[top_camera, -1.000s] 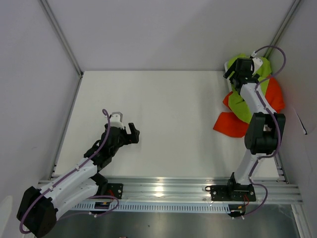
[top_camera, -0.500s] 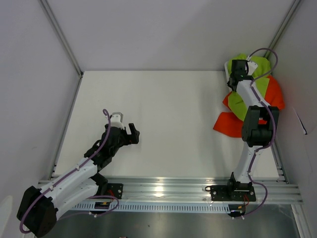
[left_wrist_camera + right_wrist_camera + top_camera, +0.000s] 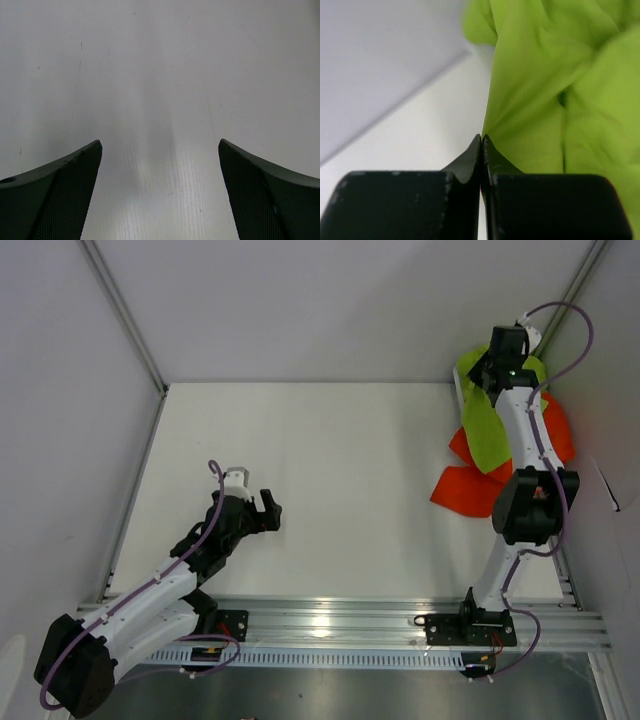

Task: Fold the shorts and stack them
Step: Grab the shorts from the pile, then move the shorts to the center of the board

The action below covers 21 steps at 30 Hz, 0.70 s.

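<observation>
Far right corner of the desk [image 3: 340, 460]: the right gripper [image 3: 481, 142] is up there, its jaws pressed tight together and pinching the edge of the lime green shorts [image 3: 488, 430]. That green pair drapes in a long strip across the orange-red shorts [image 3: 466, 490], which lie spread beneath it near the right edge. Over on the near left, the left gripper [image 3: 160, 150] hovers above the desk, jaws wide apart, holding nothing.
</observation>
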{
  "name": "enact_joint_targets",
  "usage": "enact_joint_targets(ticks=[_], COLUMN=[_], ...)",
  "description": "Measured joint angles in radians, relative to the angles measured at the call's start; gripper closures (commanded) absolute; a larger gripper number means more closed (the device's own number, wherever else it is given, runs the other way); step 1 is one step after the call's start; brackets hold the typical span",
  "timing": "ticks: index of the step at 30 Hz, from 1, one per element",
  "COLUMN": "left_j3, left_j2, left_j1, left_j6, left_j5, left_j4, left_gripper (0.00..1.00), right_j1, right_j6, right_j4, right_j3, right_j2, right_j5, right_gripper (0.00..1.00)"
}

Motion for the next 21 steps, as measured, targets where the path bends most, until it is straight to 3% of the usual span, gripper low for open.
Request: enact_joint_targets(ticks=[5,14,21], left_j3=[0.0,0.0,0.0], left_j2=[0.0,-0.009,-0.092], left_j1=[0.0,0.0,0.0], left_j6=[0.0,0.0,-0.01], left_j5=[0.0,-0.002,-0.047], left_j4=[-0.001,-0.007,-0.041], left_gripper=[0.01,0.01,0.01], right_j1=[0.021,0.209,0.219], right_j6=[-0.008,0.012,0.027], right_j4=[0.058,0.157,0.174], right_j3=[0.04,0.067,-0.104], right_j2=[-0.2,-0.528,-0.658], right_j5=[-0.227,-0.617,-0.78], right_gripper=[1.0,1.0,1.0])
